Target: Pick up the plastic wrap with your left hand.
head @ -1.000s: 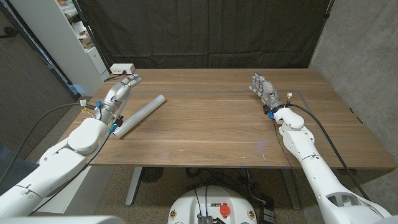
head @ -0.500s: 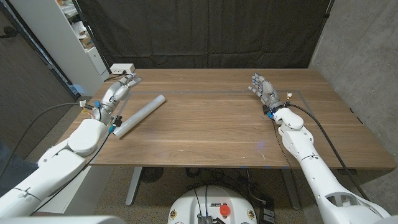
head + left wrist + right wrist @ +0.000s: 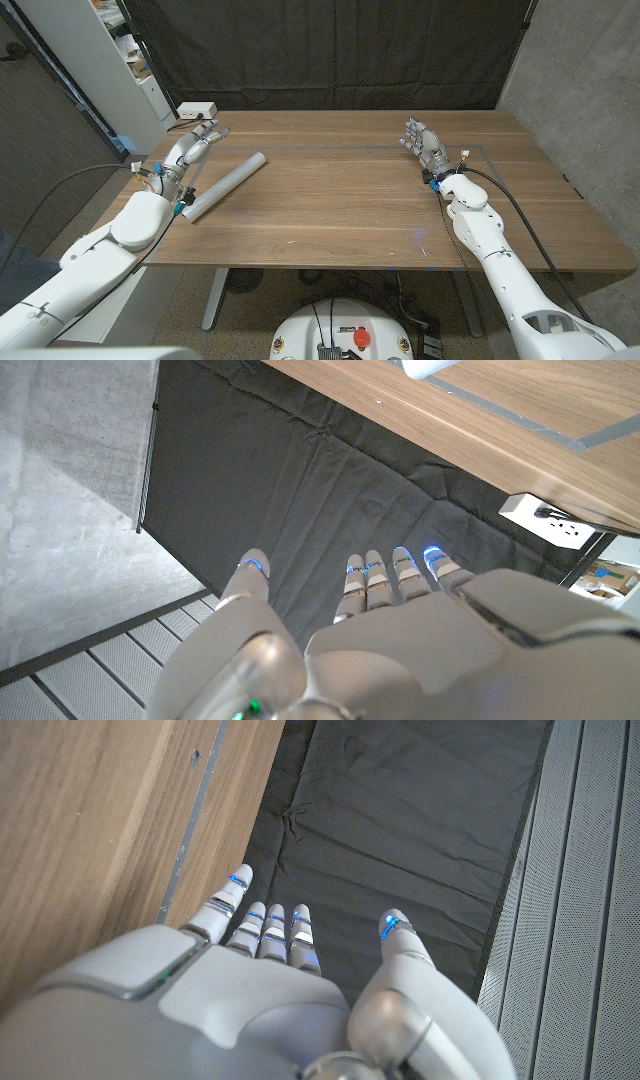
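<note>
Plastic wrap, a long pale grey roll (image 3: pixel 223 187), is lying diagonally on the wooden bench (image 3: pixel 340 200) near its left edge, untouched. Left hand (image 3: pixel 190 150) is hovering just beside the roll's left side, fingers spread and holding nothing. Right hand (image 3: pixel 424 143) is standing well apart on the bench's right side, fingers extended and empty. A white power strip (image 3: pixel 196 109) is sitting at the far left corner.
</note>
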Tool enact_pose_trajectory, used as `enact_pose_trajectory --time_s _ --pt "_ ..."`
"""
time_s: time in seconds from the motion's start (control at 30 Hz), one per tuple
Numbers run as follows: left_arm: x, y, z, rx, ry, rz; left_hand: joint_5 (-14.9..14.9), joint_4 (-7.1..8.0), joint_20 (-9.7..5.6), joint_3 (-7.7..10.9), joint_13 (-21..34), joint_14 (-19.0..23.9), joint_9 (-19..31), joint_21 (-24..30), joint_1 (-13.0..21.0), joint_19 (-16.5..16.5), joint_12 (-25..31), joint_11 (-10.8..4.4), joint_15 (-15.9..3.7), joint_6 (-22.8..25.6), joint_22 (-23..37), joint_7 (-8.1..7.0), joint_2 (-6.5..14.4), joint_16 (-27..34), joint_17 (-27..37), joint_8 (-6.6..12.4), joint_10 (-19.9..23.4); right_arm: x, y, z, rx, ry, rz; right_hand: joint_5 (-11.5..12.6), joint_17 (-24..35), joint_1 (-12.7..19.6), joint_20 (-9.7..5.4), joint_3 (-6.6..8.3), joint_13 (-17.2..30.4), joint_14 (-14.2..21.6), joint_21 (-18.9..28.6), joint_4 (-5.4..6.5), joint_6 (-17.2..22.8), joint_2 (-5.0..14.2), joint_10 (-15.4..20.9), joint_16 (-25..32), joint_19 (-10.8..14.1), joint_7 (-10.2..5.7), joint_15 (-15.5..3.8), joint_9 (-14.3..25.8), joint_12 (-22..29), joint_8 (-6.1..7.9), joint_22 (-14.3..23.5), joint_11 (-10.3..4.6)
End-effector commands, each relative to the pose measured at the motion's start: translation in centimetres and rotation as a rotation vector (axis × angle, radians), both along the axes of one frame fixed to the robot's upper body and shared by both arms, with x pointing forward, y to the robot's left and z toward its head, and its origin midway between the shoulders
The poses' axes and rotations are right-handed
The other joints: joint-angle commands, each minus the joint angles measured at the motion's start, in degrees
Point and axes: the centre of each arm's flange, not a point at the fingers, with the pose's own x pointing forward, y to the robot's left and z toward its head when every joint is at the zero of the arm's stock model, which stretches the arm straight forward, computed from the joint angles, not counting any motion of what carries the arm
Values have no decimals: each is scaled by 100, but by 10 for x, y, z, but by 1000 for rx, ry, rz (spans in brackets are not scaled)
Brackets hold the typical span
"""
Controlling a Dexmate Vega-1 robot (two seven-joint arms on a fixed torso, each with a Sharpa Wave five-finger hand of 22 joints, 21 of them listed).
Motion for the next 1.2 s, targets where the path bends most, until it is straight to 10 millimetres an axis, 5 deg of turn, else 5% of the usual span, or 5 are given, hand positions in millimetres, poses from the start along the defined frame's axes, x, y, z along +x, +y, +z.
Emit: enact_pose_trajectory --time_s 0.03,0.33,0.47,1.2 --pt "-2 2 -4 29 -2 48 -3 -28 41 7 13 52 13 -16 91 42 20 24 27 44 33 16 18 31 12 22 52 -2 0 1 2 -5 -3 37 19 23 8 10 31 54 -27 -27 54 41 30 23 43 -15 9 21 4 5 6 -23" --pt "-6 4 -8 41 12 105 7 -56 23 18 14 48 14 -17 167 81 -4 58 50 11 33 5 0 24 13 7 2 -1 2 1 2 -5 4 38 19 22 11 9 31 57 -36 -29 56 42 32 23 46 -16 8 21 4 5 7 -16" --pt "-8 8 -11 24 14 131 22 -101 350 40 23 69 19 -7 341 183 -22 168 193 -58 41 -29 -57 30 24 -9 -42 -1 2 0 3 -3 2 38 18 23 13 9 31 57 -42 -31 58 42 34 22 45 -16 9 21 5 5 7 -17" --pt "-8 8 -6 30 63 258 30 -139 528 69 51 202 29 55 672 470 18 320 337 -55 53 9 -181 67 38 22 24 -6 -4 -10 9 11 5 41 18 23 1 7 31 120 -42 -36 58 47 30 44 118 -25 -8 21 2 3 8 -14"
